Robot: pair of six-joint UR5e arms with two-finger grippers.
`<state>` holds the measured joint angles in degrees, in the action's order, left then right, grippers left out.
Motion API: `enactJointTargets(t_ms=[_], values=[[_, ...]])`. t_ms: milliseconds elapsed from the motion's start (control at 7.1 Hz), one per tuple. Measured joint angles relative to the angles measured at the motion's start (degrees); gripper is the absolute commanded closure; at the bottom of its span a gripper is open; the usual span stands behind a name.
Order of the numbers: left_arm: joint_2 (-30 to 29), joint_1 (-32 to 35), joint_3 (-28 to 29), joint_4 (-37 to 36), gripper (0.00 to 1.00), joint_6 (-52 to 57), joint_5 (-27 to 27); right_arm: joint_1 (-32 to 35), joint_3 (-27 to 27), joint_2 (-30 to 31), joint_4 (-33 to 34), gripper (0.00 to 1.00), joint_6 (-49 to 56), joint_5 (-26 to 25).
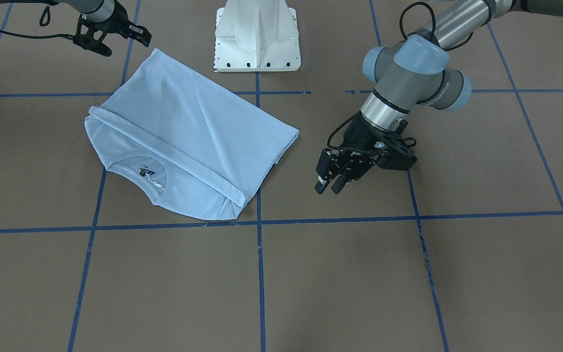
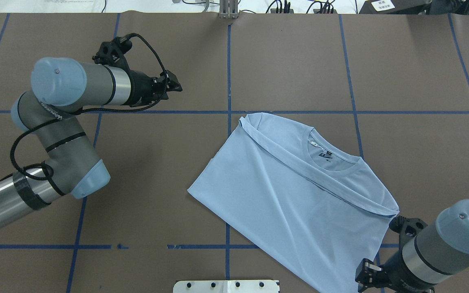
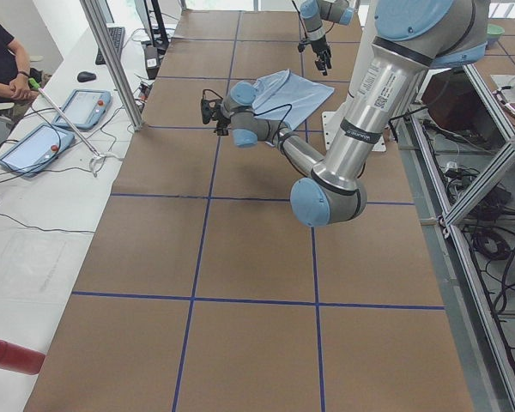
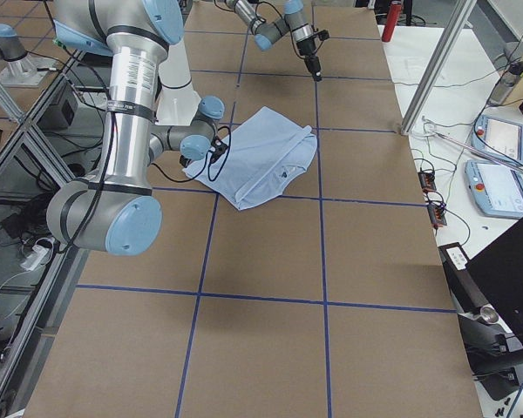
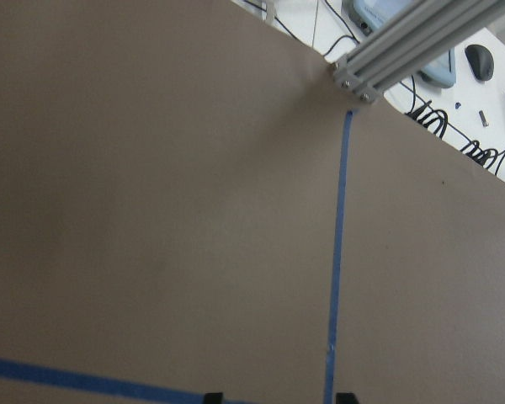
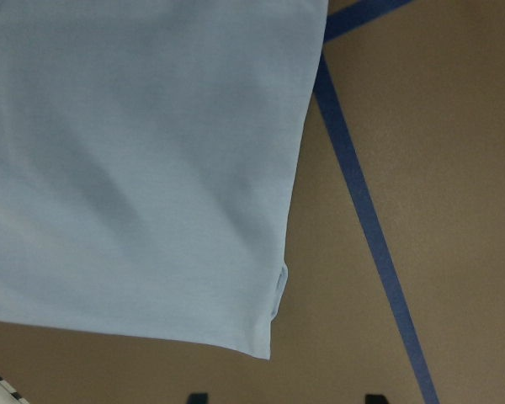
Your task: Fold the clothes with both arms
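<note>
Overhead exterior, T-shirt (image 2: 291, 191): lies flat on the desk (image 2: 157, 183), on the robot's right half and skewed to the blue tape grid. The collar (image 2: 333, 173) end is far from the robot. The opposite edge is near the white pedestal base (image 1: 257, 39).
Fold state: a doubled cloth edge (image 2: 283, 156) crosses the shirt just below the collar, and no sleeves stick out. Judged partly folded, with at least one more fold due.
Why it lies so: with the cloth spread and its outer corners free, each arm has an edge it can reach. The neck label (image 2: 326, 155) faces up.
Right gripper (image 1: 124, 43): hangs at the shirt's near right corner. Its wrist view shows that corner below, with the two fingertips apart and nothing between them. Unclosed and empty. No contact with the cloth seen, height above it not clear.
Why there: probably lined up to pinch that corner for the next fold.
Left gripper (image 1: 329, 187): over bare desk to the left of the shirt, near its left edge but apart from it. The wrist view shows only brown desk and tape between parted fingertips. Jaws apart, carrying nothing.
Why there: judged to be waiting clear of the cloth, or on its way in to a left edge.
Risk: pinching only one layer at the doubled edge would pull the fold apart.
</note>
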<state>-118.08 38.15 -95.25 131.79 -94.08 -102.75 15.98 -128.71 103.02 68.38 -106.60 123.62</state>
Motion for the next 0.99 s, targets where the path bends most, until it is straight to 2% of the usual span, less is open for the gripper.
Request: enactJointTargets(t_ms=[141, 282, 564, 705, 986], values=[[2.1, -4.5, -6.5, -5.7, 0.38, -5.3, 0.7, 4.8, -0.6, -0.9, -0.1, 0.0, 0.1, 0.0], [3.5, -10.1, -11.0, -12.0, 0.38, -9.9, 3.7, 11.4, 0.3, -3.7, -0.2, 0.0, 0.2, 0.0], [4.0, -19.0, -11.1, -18.8, 0.4, -13.5, 11.1, 22.7, 6.0, -11.7, -0.2, 0.0, 0.6, -0.1], [3.7, -20.6, -10.1, -19.7, 0.42, -13.8, 12.4, 25.3, 8.6, -14.4, -0.2, 0.0, 1.0, -0.3], [3.3, -21.2, -9.1, -20.1, 0.45, -13.9, 13.0, 26.7, 10.6, -16.3, -0.2, 0.0, 1.5, -0.5]])
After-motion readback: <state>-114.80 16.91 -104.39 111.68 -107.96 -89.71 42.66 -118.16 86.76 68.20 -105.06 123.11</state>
